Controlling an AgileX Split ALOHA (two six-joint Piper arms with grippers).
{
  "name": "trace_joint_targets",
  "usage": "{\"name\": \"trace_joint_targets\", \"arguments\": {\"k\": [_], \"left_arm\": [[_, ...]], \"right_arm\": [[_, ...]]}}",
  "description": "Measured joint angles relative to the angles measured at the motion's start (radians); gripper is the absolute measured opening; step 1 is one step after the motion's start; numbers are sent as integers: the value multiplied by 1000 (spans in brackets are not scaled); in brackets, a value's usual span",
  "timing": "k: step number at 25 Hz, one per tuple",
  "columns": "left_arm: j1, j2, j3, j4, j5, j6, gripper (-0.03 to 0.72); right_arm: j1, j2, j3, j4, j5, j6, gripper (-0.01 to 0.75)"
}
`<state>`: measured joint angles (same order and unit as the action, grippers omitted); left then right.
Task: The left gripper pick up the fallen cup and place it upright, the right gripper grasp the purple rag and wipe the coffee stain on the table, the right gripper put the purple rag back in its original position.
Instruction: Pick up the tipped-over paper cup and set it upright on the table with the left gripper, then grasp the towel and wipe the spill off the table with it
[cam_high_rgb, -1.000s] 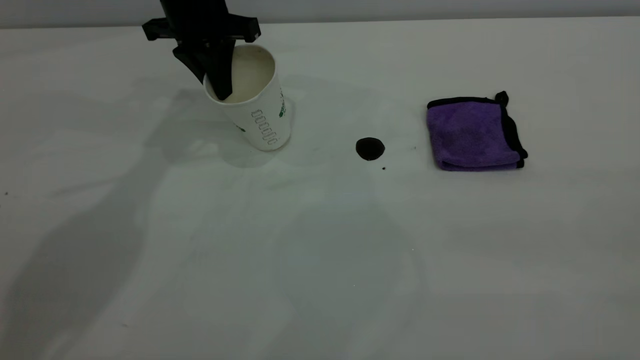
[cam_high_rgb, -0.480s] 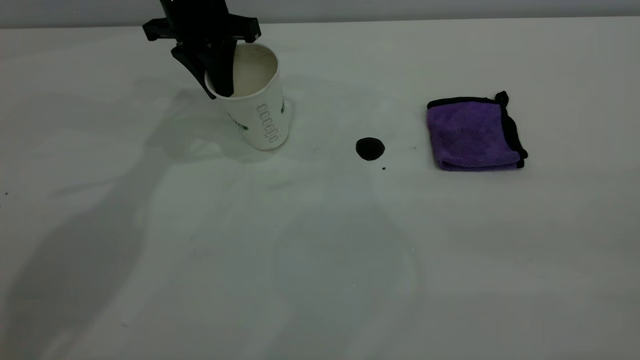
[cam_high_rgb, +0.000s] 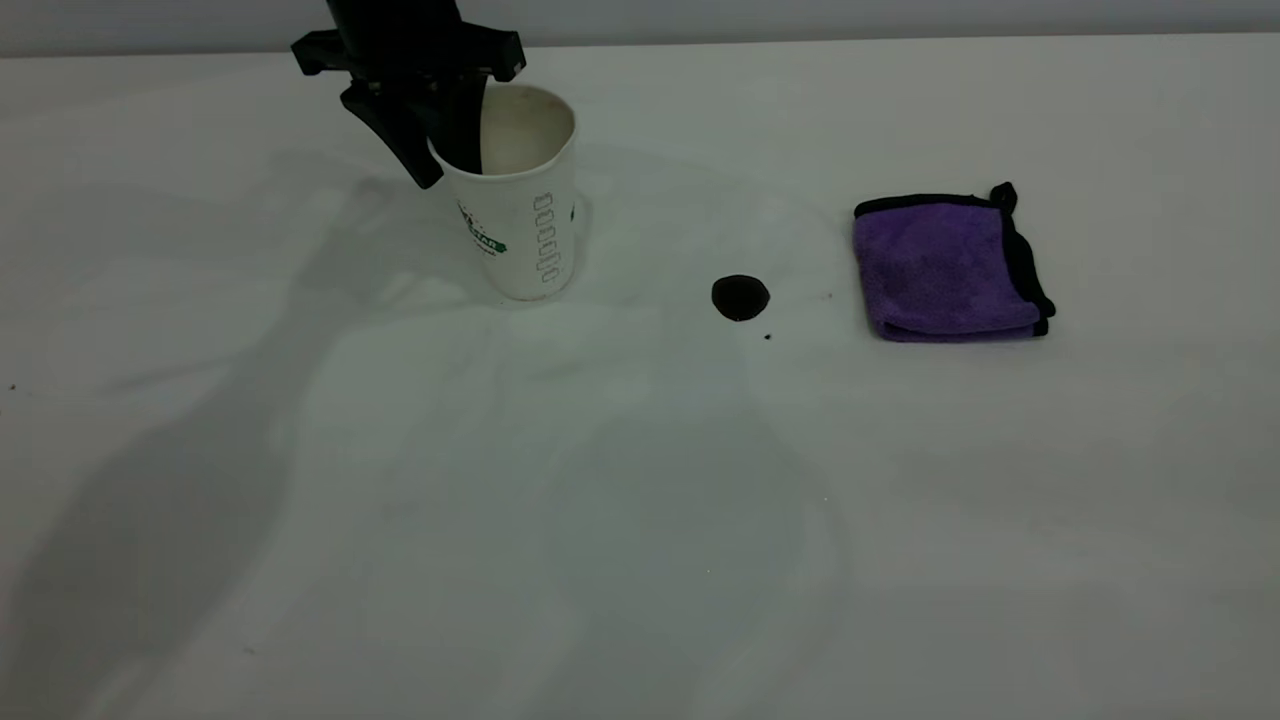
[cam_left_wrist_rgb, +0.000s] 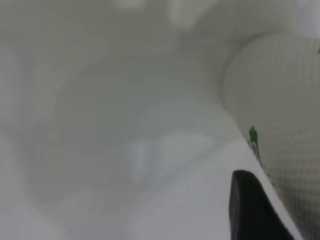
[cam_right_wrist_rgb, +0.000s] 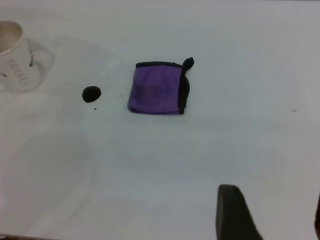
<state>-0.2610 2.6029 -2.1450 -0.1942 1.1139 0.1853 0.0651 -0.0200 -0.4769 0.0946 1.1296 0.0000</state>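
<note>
The black left claw (cam_high_rgb: 445, 150) was opening around the rim of the white textured paper cup (cam_high_rgb: 520, 220), at its ten o'clock; releasing only once the base sat flat on the white desk (cam_high_rgb: 640, 520) would be best.

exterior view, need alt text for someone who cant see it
The left hand is opening around the rim of a nearly upright cup left of centre on a white table. To the cup's right lie a dark coffee stain and, further right, a folded purple rag.

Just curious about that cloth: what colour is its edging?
The purple rag has black edging with a small black corner loop, clearest in the exterior view.
</note>
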Motion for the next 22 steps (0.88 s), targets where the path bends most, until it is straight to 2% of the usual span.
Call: {"name": "trace_joint_targets", "arguments": {"k": [10, 13, 22], "left_arm": [[-22, 0, -118, 0, 14, 9, 381], [-45, 0, -178, 14, 57, 11, 384], [-75, -15, -350, 54, 57, -17, 387]], "right_arm": [[0, 0, 0, 0, 0, 0, 429], [0, 0, 0, 0, 0, 0, 429], [0, 0, 0, 1, 0, 0, 429]]}}
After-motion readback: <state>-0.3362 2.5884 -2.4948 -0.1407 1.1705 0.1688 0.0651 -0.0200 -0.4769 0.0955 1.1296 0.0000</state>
